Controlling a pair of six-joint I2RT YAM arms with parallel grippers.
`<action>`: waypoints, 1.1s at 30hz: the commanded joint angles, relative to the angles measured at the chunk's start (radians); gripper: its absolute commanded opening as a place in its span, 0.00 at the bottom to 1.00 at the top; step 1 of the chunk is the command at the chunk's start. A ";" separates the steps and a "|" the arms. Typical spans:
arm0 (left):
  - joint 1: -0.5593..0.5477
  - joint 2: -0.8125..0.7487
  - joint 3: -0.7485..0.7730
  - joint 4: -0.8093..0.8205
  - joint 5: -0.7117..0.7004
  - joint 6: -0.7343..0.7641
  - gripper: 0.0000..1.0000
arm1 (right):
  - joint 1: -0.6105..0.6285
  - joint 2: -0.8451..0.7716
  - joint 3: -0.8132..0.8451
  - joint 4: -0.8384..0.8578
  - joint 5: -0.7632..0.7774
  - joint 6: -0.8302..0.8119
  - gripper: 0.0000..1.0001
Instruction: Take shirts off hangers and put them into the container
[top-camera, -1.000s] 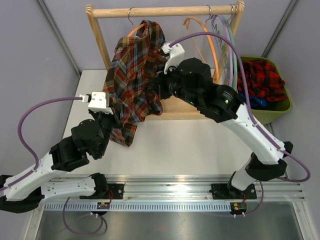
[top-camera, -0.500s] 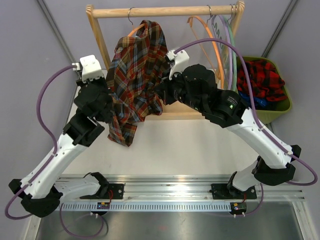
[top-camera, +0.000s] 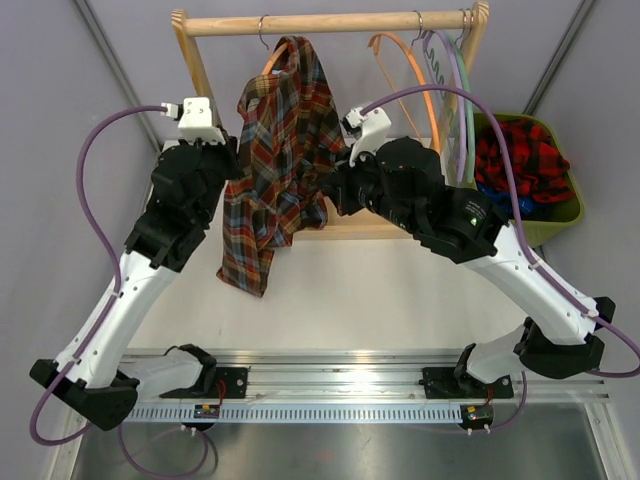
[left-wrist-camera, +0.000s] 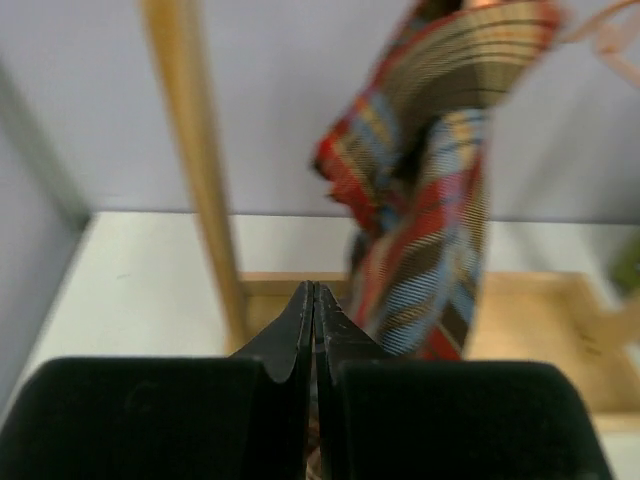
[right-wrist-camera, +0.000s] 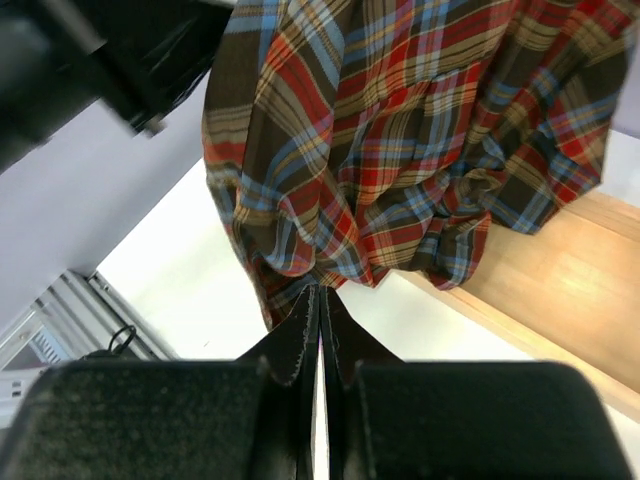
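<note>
Top external view: the tartan shirt (top-camera: 283, 150) hangs on an orange hanger (top-camera: 268, 62) from the wooden rail (top-camera: 330, 22), upper centre. Its hem hangs loose above the bare white table (top-camera: 400, 300). The left gripper (left-wrist-camera: 314, 300), fingers pressed together, points between the rack post (left-wrist-camera: 195, 180) and the shirt's left edge. The right gripper (right-wrist-camera: 319, 300), also closed, meets the lower fold. At right, the red-and-black shirt (top-camera: 520, 155) fills the green bin (top-camera: 570, 215), with empty hangers (top-camera: 430, 90) between.

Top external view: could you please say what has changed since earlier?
The left arm rose and reached forward, its shut pincer now facing the brown, navy and orange-red tartan shirt. The right arm edged rightward. Shirt still hung; olive-green plastic bin unmoved.
</note>
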 joint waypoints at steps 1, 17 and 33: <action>-0.001 -0.084 -0.018 0.029 0.314 -0.141 0.00 | 0.009 -0.001 0.035 0.035 0.068 -0.013 0.06; 0.001 -0.128 -0.182 0.105 0.443 -0.257 0.00 | 0.003 0.424 0.628 -0.068 0.154 -0.116 0.04; -0.002 -0.372 0.019 -0.088 0.030 -0.071 0.00 | 0.003 0.355 0.517 0.007 0.051 -0.120 0.00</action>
